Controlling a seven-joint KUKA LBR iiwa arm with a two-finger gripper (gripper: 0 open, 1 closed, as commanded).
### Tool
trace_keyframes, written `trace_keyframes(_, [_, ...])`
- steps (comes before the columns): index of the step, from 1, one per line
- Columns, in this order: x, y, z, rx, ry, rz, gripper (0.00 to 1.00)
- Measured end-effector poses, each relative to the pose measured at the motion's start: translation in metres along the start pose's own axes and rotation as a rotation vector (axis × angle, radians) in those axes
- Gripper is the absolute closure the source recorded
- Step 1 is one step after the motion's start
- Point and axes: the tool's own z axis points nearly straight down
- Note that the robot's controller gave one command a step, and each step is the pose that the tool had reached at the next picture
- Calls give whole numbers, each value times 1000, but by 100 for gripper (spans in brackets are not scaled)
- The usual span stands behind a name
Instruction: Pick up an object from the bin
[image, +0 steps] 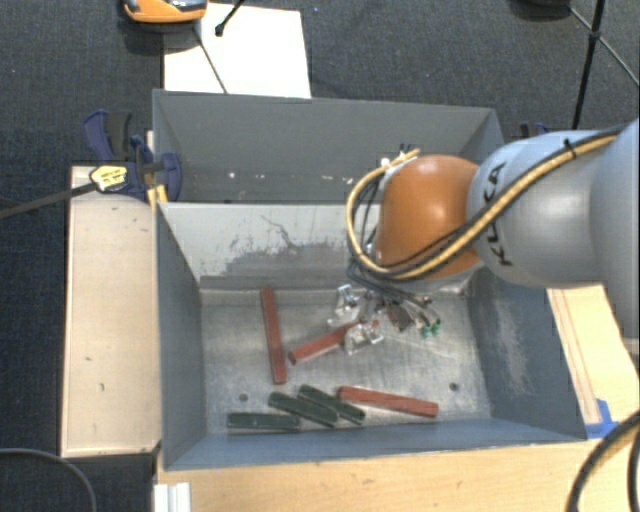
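One reddish-brown stick (318, 348) is lying slantwise mid-bin (180, 340), with your gripper (362, 330) sitting at its right end; you're not able to tell whether it's clamping. Another red stick (272, 335) is lying just left, with dark-green sticks (318, 404) lying nearer the front wall.

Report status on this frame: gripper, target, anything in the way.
Gripper low at the bin's middle, at the upper end of a slanted red stick. Hold not confirmed. Second red stick close by; dark green sticks nearer the front, not in the way.
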Motion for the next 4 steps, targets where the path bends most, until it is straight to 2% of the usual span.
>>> trace_keyframes(1, [-1, 0, -10, 1, -5, 1, 100])
trace_keyframes(3, [2, 0, -36, -2, 8, 2, 100])
trace_keyframes(4, [0, 0, -58, 0, 1, 4, 100])
